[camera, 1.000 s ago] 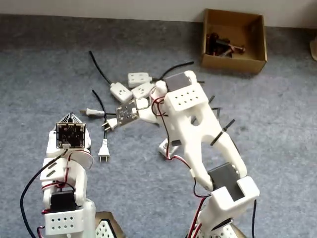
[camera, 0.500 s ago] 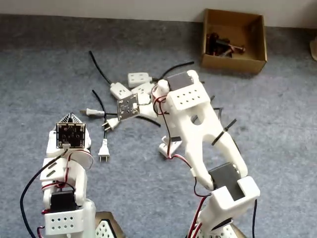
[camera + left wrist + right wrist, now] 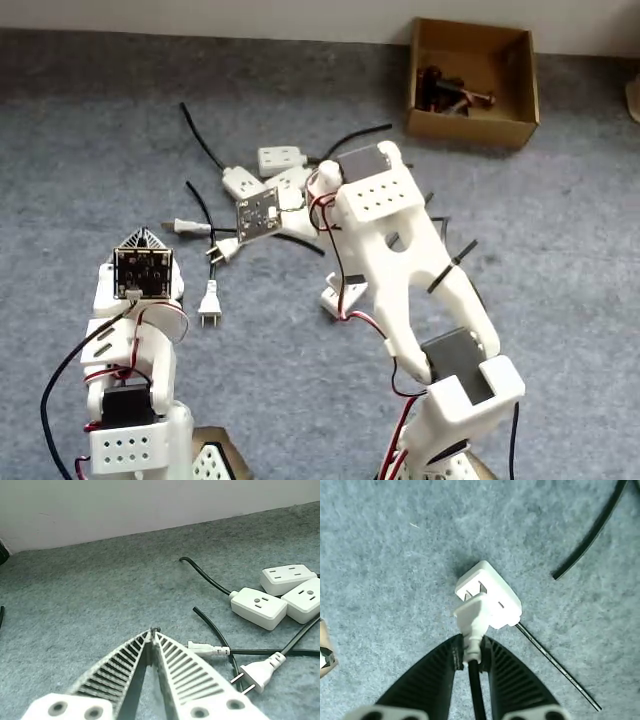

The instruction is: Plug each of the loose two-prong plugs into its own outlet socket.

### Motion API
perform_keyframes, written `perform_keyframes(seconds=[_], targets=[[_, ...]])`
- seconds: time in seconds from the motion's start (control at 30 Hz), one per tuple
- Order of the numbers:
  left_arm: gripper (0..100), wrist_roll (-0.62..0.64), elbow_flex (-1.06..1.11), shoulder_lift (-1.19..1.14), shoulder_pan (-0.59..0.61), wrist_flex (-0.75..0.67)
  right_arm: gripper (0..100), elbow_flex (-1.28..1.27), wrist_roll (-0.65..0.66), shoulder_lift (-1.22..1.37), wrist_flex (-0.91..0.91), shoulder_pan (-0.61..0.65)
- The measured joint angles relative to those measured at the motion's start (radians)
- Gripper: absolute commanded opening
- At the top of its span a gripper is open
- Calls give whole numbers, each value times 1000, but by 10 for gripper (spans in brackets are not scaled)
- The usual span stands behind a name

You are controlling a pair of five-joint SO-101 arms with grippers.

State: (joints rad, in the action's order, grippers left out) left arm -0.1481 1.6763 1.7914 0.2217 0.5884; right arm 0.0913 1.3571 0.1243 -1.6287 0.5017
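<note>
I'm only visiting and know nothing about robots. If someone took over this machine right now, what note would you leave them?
Right hand: shut on a plug, with the prongs at the slots of a socket but not pushed fully home.
Left hand: shut, empty, above the carpet.
Loose plugs lie on the carpet to the right of the left hand. Three free sockets sit clustered beyond them.
Done: no plug is fully seated, as far as I can see.
Left: press this plug home, then give each loose plug its own socket.
</note>
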Motion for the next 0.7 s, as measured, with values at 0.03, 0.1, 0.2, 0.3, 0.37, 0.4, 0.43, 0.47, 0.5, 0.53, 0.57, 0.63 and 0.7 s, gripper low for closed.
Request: perform_keyframes(seconds=[0.03,0.1,0.2,0.3,0.37,0.4,0.43,0.47,0.5,0.53,0.57,0.63,0.7], targets=[[7,0,0,0,0,0,5,0,0,0,0,0],[7,0,0,0,0,0,5,0,0,0,0,0],[7,0,0,0,0,0,5,0,0,0,0,0],[7,0,0,0,0,0,5,0,-21,0,5,-2],[7,0,0,0,0,0,5,0,-48,0,18,-2],[7,0,0,0,0,0,5,0,-55,0,21,-2],[7,0,0,0,0,0,5,0,-58,0,21,-2],[7,0,0,0,0,0,5,0,-61,0,23,-2],[7,0,0,0,0,0,5,0,-61,0,23,-2],[7,0,0,0,0,0,5,0,-64,0,23,-2],[7,0,0,0,0,0,5,-5,-72,6,23,-2],[7,0,0,0,0,0,5,-26,-89,35,23,-2],[7,0,0,0,0,0,5,-38,-97,61,28,-2]])
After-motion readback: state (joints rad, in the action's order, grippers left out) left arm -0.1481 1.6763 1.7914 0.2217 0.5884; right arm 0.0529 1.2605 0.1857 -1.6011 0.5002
